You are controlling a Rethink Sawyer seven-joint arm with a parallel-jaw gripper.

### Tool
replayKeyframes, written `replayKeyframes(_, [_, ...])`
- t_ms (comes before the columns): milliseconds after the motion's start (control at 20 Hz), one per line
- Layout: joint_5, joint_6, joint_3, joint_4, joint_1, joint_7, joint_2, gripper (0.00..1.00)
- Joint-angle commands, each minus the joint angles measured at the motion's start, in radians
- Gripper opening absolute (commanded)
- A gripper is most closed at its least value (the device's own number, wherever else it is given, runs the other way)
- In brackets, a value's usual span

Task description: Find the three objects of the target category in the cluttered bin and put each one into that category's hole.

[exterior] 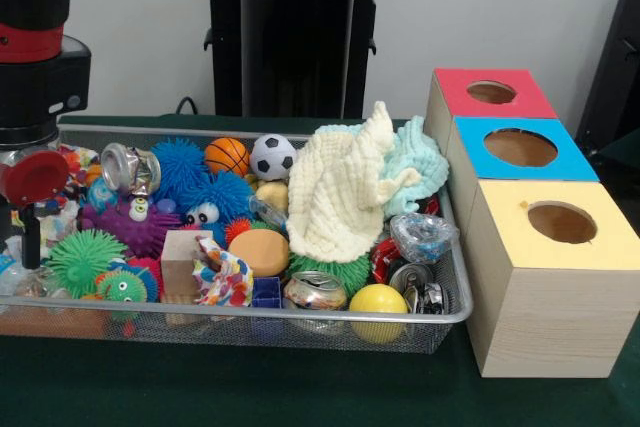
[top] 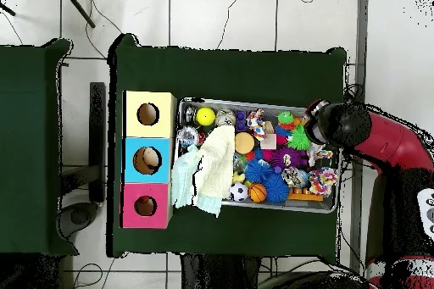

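I see the bin [exterior: 455, 312] on the green tabletop [exterior: 300, 387], packed with toys, balls, crushed cans and a cream cloth [exterior: 345, 192]. Three boxes stand just beside it, topped red [exterior: 490, 93], blue [exterior: 520, 148] and yellow [exterior: 560, 222], each with one round hole. The arm [top: 377, 137] reaches over the bin's end farthest from the boxes. I cannot tell the state of the hand [exterior: 30, 227].

Green-covered table, as I see it from my station

On my dark green table [exterior: 300, 392] sit the wire mesh basket [exterior: 300, 315] and, just beside it, a row of three wooden boxes: yellow-topped [exterior: 555, 287], blue-topped [exterior: 520, 152], red-topped [exterior: 490, 95].
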Motion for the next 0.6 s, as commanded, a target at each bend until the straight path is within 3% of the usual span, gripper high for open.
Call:
replayKeyframes(50, [-0.076,0.067,0.086,0.063,0.005,-0.203,0.002,1.0])
replayKeyframes(600, [-0.094,0.033,0.066,0.057,0.04,-0.133,0.057,1.0])
